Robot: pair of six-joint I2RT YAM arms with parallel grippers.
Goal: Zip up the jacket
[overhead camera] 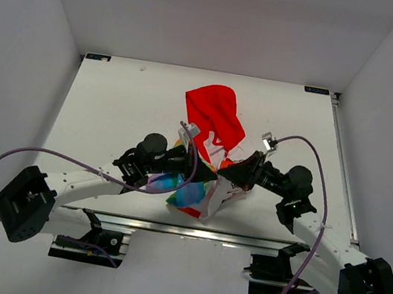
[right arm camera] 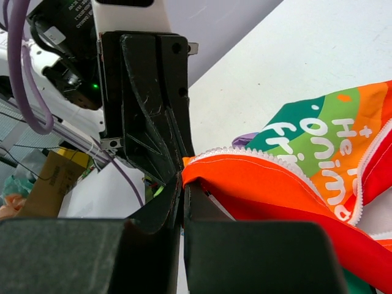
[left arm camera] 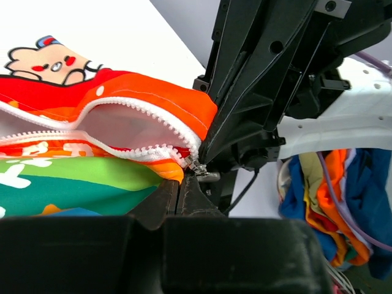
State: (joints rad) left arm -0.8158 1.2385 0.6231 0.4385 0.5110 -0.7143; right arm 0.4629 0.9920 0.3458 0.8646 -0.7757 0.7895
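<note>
Here the jacket (overhead camera: 190,191) lies bunched at the near middle of the bench (overhead camera: 113,103), red hood (overhead camera: 215,116) away from the arms, its front lifted between both tools. The left tool (left arm camera: 182,187) is closed tight at the foot of the zip, tips touching the slider (left arm camera: 198,165); whether it pinches pull tab or cloth is unclear. The right tool (right arm camera: 182,184) is closed on the orange hem (right arm camera: 257,177). The cloth looks light, soft and limp, so it likely needs tension at the hem while the small slider is gripped.
</note>
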